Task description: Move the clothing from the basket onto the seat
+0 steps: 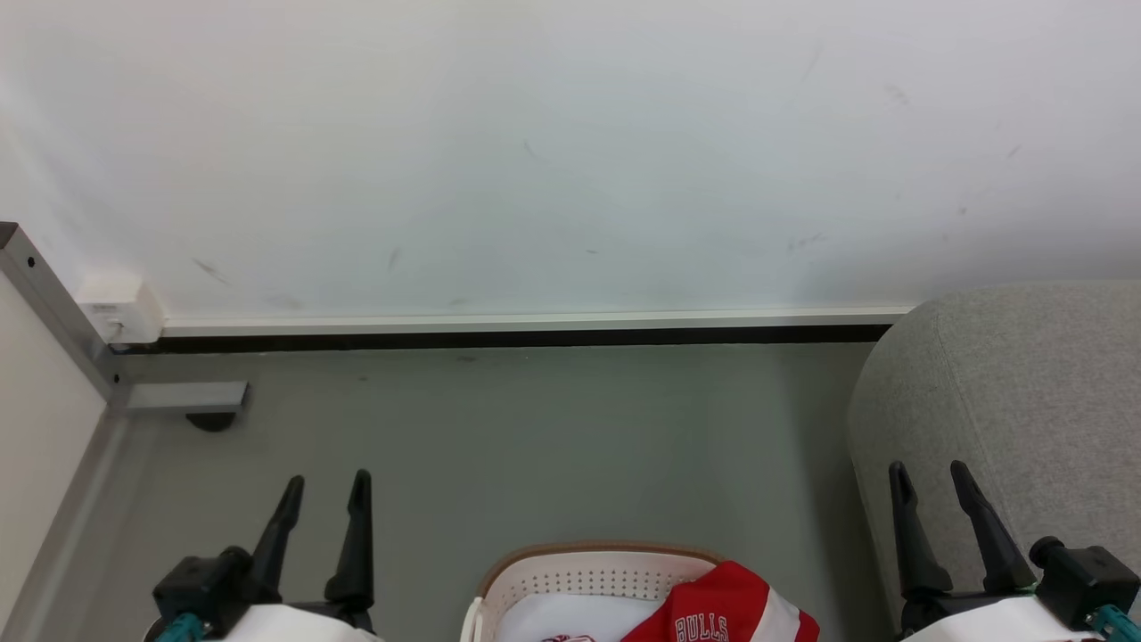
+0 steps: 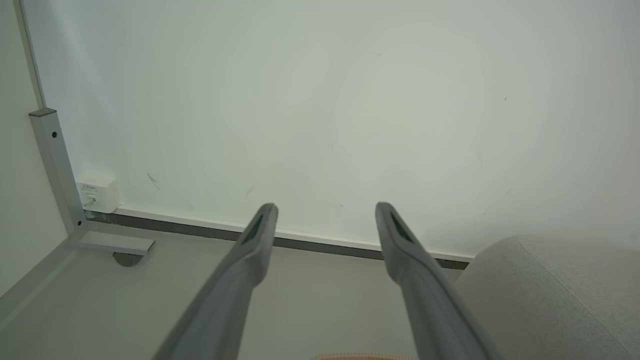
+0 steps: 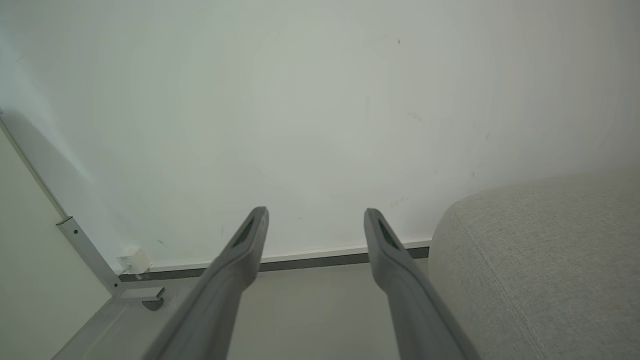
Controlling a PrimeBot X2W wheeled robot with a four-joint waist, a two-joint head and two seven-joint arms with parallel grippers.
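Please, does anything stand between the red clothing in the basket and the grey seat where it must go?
Nothing visible does. The clothing drapes over the basket's right rim; just a strip of floor lies between it and the seat. The right gripper, open, hovers before the seat's near side.

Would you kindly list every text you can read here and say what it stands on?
"BULLS": white letters on the red garment in the basket.
Label on the wall box: too small to read.
Red print on the white cloth: cut off, unreadable.
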